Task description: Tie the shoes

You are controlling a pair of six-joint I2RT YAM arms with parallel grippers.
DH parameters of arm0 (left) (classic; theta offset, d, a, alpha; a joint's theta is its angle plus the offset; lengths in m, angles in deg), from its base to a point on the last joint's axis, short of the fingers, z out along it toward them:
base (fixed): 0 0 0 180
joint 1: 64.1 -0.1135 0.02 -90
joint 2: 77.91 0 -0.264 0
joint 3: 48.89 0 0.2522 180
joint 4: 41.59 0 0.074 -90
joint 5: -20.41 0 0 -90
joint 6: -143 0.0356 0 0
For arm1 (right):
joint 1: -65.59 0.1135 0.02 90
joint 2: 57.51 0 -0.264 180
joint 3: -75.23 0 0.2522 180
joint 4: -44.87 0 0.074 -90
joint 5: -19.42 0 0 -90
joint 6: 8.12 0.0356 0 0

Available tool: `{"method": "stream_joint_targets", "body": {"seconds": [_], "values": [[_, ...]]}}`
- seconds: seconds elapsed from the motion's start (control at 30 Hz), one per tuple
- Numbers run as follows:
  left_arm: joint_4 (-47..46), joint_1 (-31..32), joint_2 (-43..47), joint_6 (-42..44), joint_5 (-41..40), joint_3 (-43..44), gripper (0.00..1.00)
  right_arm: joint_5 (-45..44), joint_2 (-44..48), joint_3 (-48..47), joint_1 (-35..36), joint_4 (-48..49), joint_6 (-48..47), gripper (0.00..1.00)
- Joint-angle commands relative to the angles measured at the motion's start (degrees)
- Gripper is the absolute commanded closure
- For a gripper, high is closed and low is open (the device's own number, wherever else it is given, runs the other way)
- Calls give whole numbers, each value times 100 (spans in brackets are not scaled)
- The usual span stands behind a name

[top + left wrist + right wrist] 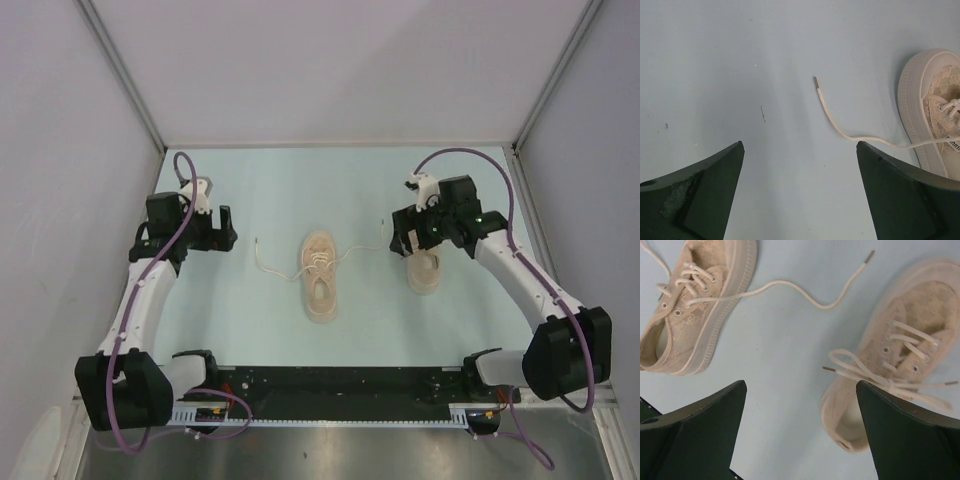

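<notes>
Two small beige shoes lie on a pale blue desk (250, 180) between a pair of robot arms. The middle shoe (320, 282) has a tan upper of woven, lace-like cloth over a thick, ribbed pale sole, and its rounded toe points away from the arm bases. Its thin off-white lace (262, 258) is undone. One end trails left across the bare desk, the other curves right, and each ends in a short dark tip.

The second shoe (428, 275) lies just to the right of the first. From above, its front is hidden under the right gripper (405, 240). The right wrist camera shows its laces looped loosely over the tongue, but whether they form a real knot is hard to make out.

The left gripper (222, 228) is released, with its dark, wedge-shaped fingers (705, 195) spread wide over bare desk and nothing between them. The loose lace tip lies ahead of it, apart from both fingers. The right gripper is spread just as wide above the second shoe and grasps nothing. It does not touch the shoe.

Purple cables (462, 150) arch over the arms. Grey wall panels (60, 120) close in three sides, and a black rail (340, 385) runs along the near edge.
</notes>
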Motion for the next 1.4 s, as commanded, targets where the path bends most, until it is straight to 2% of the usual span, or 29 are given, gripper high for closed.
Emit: {"method": "stream_joint_targets", "body": {"seconds": [0.0,0.13,0.2,0.33,0.47,0.63,0.77,0.9,1.0,1.17,1.33,1.37], "values": [[17,-30,-42,-77,-113,210,0,-330,-286,-209,549,372,-165,3],[-97,320,-68,45,-771,281,0,-620,-725,-402,971,636,-122,2],[-255,803,-68,142,-1289,167,0,-691,-892,-499,1077,847,-34,1],[-527,1358,-252,152,-1458,-88,0,-761,-1235,-605,1156,1058,334,0],[-834,1884,-822,-261,-1554,-246,0,-1384,-1578,-605,1253,1295,783,0],[-1291,2509,-1534,-367,-2142,-308,0,-1350,-1947,-622,1341,1374,1021,0],[-1328,2615,-1939,-560,-2328,-299,4,-1639,-2132,-657,1358,1366,1091,0],[-1380,2633,-1958,-946,-2494,-483,14,-1658,-2255,-684,1367,1383,1162,0],[-1345,2624,-1905,-1096,-2714,-589,16,-1728,-2308,-701,1385,1392,1197,0],[-1196,2580,-2282,-1272,-2337,-528,17,-1991,-2431,-736,1393,1427,1276,1],[-1327,2475,-2599,-1386,-2135,-361,34,-2475,-2545,-824,1394,1559,1329,8],[-1319,2457,-2651,-1448,-2100,-326,44,-2536,-2607,-842,1402,1585,1355,9]]}}
